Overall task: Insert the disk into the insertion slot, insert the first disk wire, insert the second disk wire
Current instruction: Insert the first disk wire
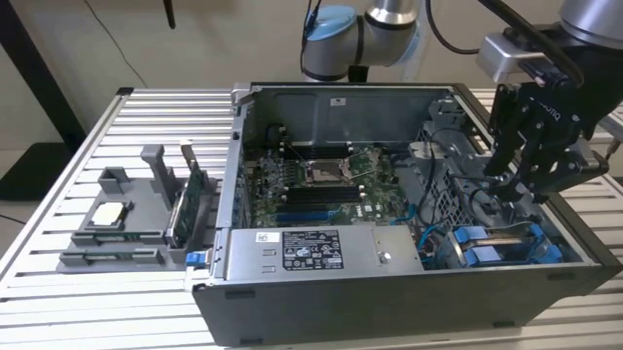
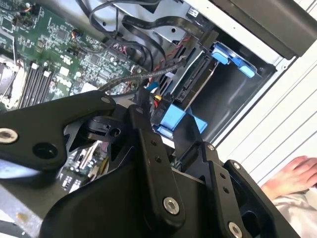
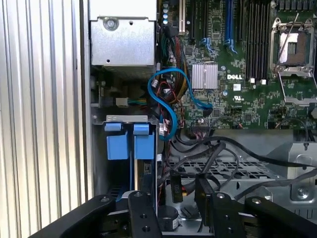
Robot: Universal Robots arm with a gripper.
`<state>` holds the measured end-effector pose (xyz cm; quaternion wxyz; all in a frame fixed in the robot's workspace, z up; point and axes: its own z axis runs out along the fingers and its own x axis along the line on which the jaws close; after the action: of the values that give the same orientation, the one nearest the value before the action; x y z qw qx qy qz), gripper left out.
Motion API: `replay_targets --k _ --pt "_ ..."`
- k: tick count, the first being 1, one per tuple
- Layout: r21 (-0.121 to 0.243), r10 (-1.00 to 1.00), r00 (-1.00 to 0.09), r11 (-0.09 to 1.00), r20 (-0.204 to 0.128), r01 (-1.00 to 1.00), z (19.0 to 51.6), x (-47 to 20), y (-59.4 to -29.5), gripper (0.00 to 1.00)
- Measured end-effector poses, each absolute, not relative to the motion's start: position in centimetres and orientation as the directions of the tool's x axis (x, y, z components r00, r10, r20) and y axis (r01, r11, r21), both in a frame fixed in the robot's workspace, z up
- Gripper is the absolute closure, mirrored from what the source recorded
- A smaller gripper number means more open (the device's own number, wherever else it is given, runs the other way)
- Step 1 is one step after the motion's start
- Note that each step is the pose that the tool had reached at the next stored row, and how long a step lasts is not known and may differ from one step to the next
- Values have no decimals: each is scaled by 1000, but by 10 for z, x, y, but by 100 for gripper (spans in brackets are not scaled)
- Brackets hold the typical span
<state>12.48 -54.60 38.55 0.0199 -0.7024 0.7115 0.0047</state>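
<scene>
The disk, in its blue carrier point(image 1: 474, 244) point(image 3: 143, 147), sits inside the insertion slot point(image 1: 574, 254) point(image 3: 99, 163), a dark metal bay at the case's near corner on the exterior view's right. My black gripper point(image 1: 524, 191) hangs just above that bay, among loose black wires point(image 3: 233, 148). A braided black wire point(image 2: 119, 82) runs up to a connector close to the gripper point(image 2: 138, 148). A blue cable point(image 3: 166, 94) loops between the motherboard and the bay. The gripper's black links point(image 3: 178, 218) cover the disk's near end.
The open case lies on a slatted metal table point(image 1: 98, 292). It holds a green motherboard point(image 1: 311, 175) and a grey labelled power-supply box point(image 1: 311, 251). A grey fixture point(image 1: 127, 219) with an upright card stands at the exterior view's left. A person's hand point(image 2: 292, 176) rests outside the case.
</scene>
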Motion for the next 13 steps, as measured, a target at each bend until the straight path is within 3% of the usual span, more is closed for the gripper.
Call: replay_targets --k 5,8,13 --pt "-26 -999 -12 13 -35 -1000 385 120 -546 55" --pt "-28 -999 -12 13 -38 -1000 385 120 -546 69" --pt "-28 -999 -12 14 -41 -1000 385 120 -546 69"
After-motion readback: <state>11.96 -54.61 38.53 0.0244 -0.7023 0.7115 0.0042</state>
